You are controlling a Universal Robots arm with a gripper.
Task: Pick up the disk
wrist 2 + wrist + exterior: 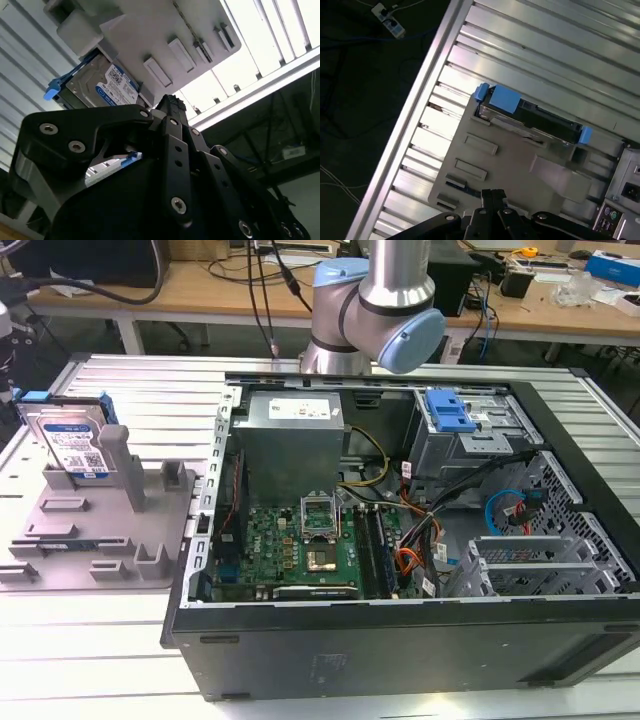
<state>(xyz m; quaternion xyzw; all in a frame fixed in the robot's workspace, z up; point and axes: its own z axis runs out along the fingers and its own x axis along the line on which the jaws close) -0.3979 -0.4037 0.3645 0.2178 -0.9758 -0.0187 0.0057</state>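
Arm (pixel 375 300): upper links cut off by exterior view's top edge. Disk (pixel 68 440): bottom edge and corners hidden behind posts of fixture tray (pixel 110 565); label print too small to tell. In second wrist view, hand (pixel 170 101) covers part of disk; hand's body cut off by picture edge in both wrist views.

The disk (pixel 65 440) is dull silver metal with a glossy white-and-blue label and blue plastic rails. At its six o'clock in the exterior view, the tray (pixel 120 550) is matt grey plastic. The desk (pixel 90 660) is ribbed, shiny aluminium. The computer case (pixel 400 650) is matt black metal. The fingers (pixel 176 150) are matt black with bright screws.
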